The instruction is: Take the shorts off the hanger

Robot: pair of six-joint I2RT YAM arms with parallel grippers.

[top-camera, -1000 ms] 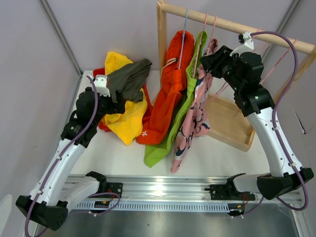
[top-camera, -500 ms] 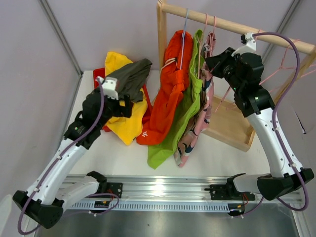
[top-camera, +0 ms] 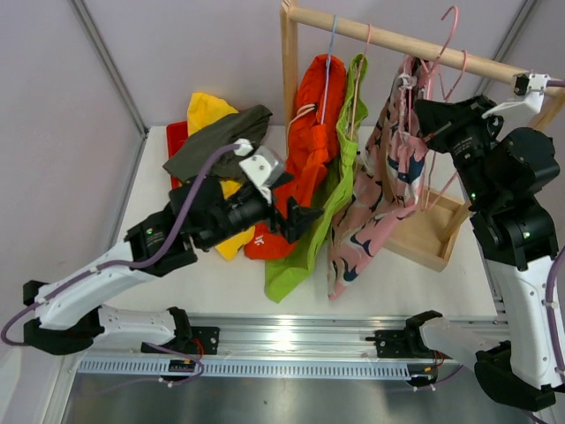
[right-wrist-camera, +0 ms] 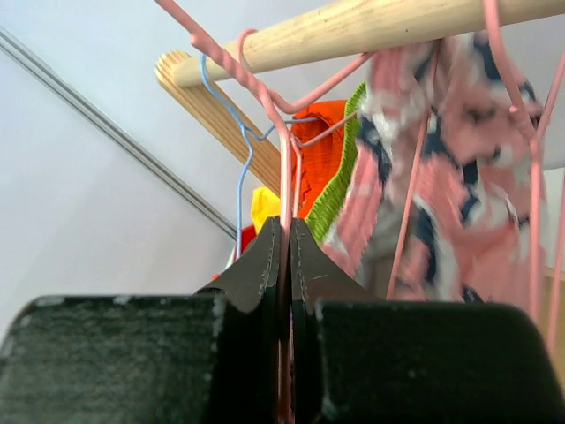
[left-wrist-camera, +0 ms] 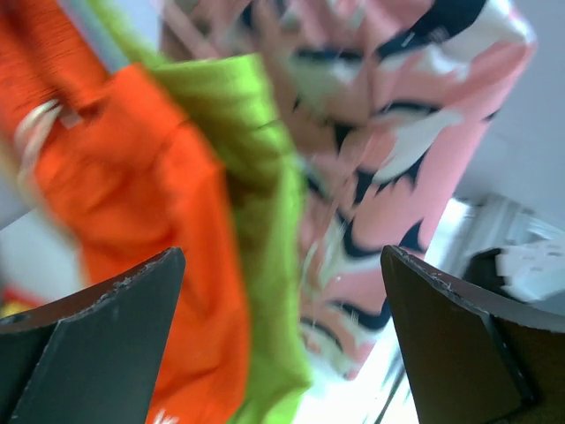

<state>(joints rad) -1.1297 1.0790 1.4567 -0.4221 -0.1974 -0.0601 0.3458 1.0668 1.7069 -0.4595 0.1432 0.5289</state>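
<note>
From above, the left gripper (top-camera: 300, 223) reached low toward the wooden rail (top-camera: 397, 40), its fingers spread. Three pairs hung lengthwise down from that rail: orange shorts (top-camera: 309, 150), lime green shorts (top-camera: 340, 181) and pink patterned shorts (top-camera: 388, 190). Two lay heaped left of it: yellow shorts (top-camera: 209, 113) and olive-grey shorts (top-camera: 221, 141).

The left wrist camera showed the fingers wide apart before the three hanging pairs.

The right wrist camera showed the right gripper (right-wrist-camera: 284, 231), raised under the rail, pinching a pink hanger (right-wrist-camera: 281, 150) by its wire.

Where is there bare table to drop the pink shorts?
Front right strip of the table, bordered by the pink shorts hem, the wooden rack base and the rail. Crowded: yellow and olive pile back left, orange shorts and lime shorts hanging centre.
</note>
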